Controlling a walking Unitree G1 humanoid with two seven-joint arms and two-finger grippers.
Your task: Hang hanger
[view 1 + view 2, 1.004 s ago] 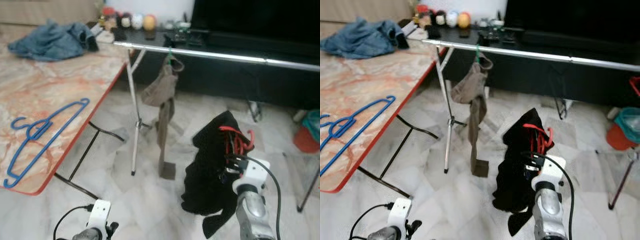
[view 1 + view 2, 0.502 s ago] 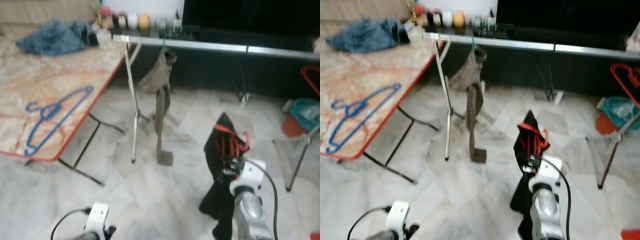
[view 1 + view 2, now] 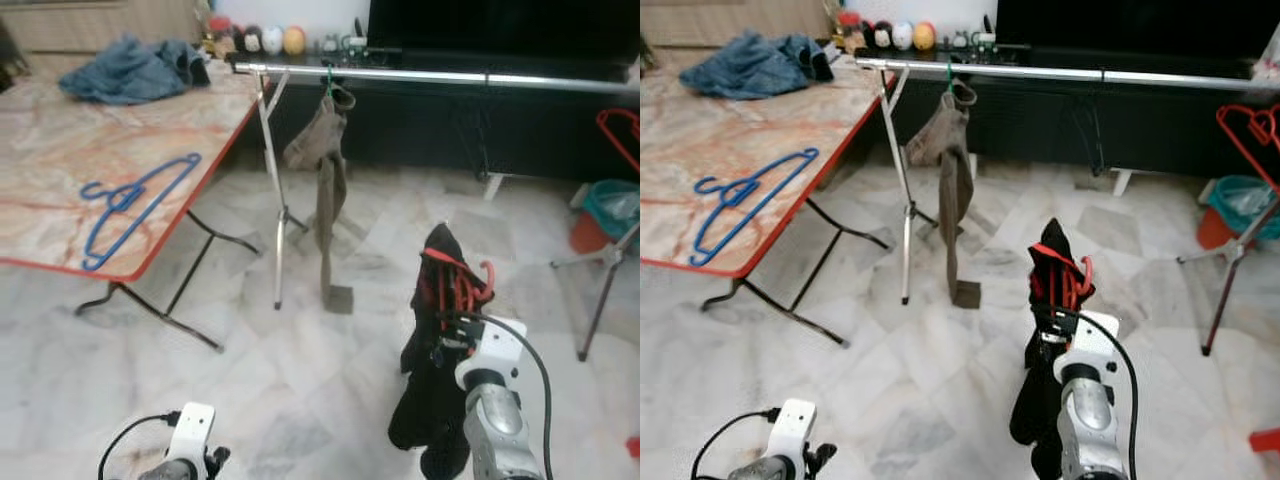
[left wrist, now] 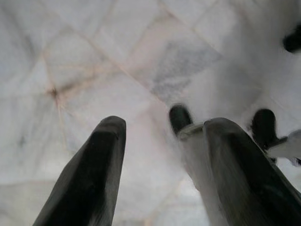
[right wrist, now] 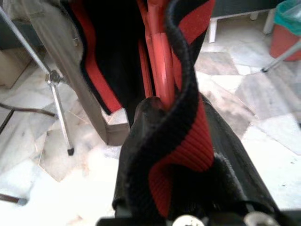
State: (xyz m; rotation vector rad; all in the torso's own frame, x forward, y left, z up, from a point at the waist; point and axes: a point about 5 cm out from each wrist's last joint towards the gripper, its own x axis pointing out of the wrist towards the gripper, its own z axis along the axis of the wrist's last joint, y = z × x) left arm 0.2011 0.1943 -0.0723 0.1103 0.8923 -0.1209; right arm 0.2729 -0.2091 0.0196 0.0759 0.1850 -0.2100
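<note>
Evidently mid-carry, the right tool [image 3: 452, 322] is clamping a red plastic hanger [image 3: 455, 285] draped with a black garment [image 3: 425, 400] well short of the long silver clothes rail [image 3: 440, 76], needing approach and lifting the hook over it, while the left tool [image 4: 160, 155] is hanging open.

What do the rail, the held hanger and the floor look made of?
Rail: metal, judging by its bright silver sheen. Red hanger, held with a black garment in the right end effector: probably plastic, smooth and glossy. Floor: polished marble-like tiles, pale and veined.
</note>
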